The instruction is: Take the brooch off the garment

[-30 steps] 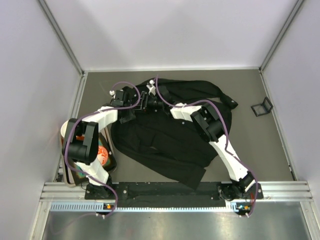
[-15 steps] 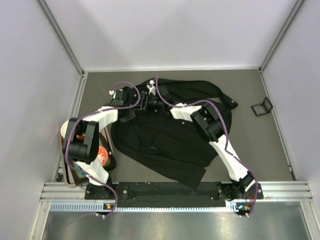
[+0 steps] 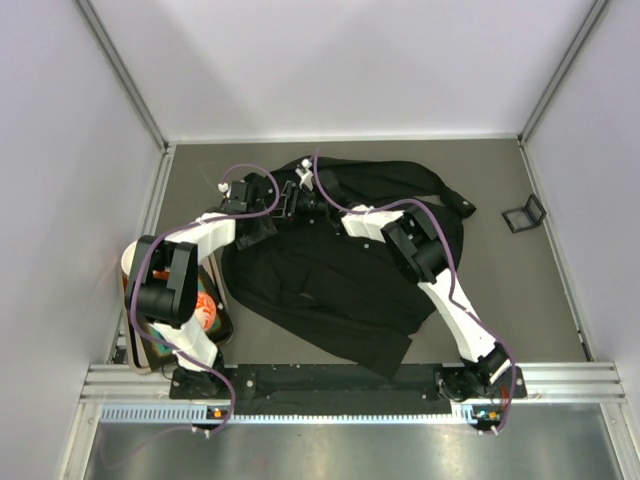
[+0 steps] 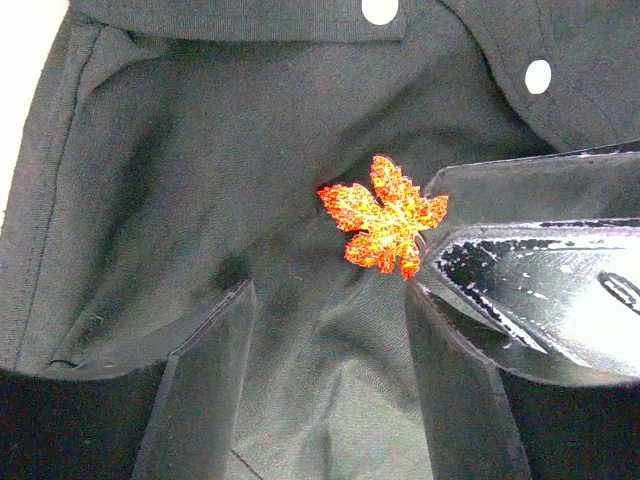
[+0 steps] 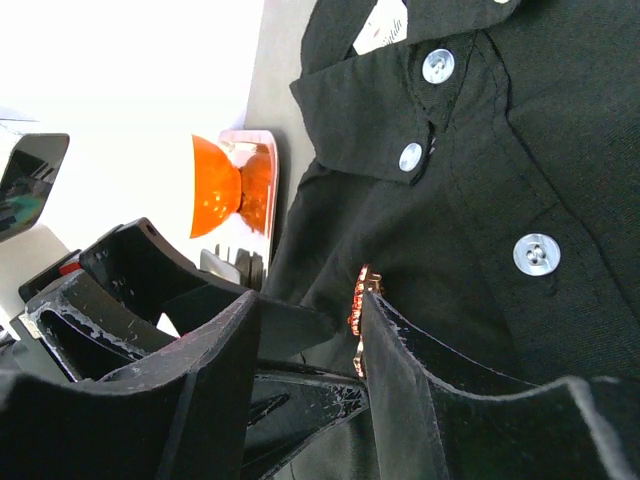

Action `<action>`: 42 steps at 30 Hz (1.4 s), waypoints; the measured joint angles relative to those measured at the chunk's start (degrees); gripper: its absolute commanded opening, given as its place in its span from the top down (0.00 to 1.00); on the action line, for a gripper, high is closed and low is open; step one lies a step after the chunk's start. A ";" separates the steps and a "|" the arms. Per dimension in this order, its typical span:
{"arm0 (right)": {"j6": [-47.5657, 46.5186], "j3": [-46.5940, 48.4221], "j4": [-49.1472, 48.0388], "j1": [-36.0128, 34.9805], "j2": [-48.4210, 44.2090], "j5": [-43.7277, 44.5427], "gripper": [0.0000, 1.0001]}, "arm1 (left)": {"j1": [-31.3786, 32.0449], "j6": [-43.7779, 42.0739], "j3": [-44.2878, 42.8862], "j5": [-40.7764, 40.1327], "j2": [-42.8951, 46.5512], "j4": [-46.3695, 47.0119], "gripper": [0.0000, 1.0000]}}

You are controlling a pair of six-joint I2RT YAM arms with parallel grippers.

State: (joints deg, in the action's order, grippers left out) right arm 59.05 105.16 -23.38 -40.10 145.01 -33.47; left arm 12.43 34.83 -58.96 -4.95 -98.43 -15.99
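So the step in hand looked like the grab itself, with the pin not off yet; the brooch (image 4: 385, 215) was seen sitting tilted up on edge on the garment (image 3: 330, 290), just below the collar and its pale buttons (image 4: 380, 10), the shirt itself being spread out all crumpled on the tabletop (image 3: 500, 290); the left gripper (image 4: 328, 295) was planted on the cloth just under the leaf, jaws spread wide with one finger on either side of a soft fold and nothing gripped, so a hold-down job was probably meant there; the right gripper (image 5: 310, 300) was parked right at the leaf's edge, jaws parted; in its own wrist view the leaf was seen edge-on against the inner face of one finger, with the other finger clearly apart from it, so nothing could be called clamped; for the next move, those jaws would need to be shut on the leaf's rim and not on a pinch of fabric, and then drawn away from the shirt while the cloth was kept pressed down by the left side; how the thing was fastened at the back couldn't be told, so a gentle pull would be wise; with fabric that soft, some lifting along with the pin was to be expected, tbh.
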 measured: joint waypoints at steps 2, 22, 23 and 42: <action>0.02 0.33 0.39 0.00 0.04 0.13 0.54 | 0.00 0.17 0.00 0.00 0.00 0.00 0.30; 2.19 1.16 -1.11 0.13 1.38 -0.66 0.54 | 0.17 -0.44 -1.44 -0.92 -1.62 -0.24 0.54; 2.19 1.16 -1.11 0.13 1.38 -0.85 0.54 | 0.24 -0.44 -1.44 -0.92 -1.62 -0.09 0.55; 2.51 -0.52 -2.40 0.22 1.33 -2.62 0.53 | 0.44 -0.44 -1.42 -1.40 -0.66 0.37 0.62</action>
State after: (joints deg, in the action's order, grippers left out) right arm 61.56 104.64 -25.78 -39.88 146.34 -36.10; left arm 12.86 34.39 -60.38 -6.35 -99.09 -15.62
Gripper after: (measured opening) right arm 0.463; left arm 0.289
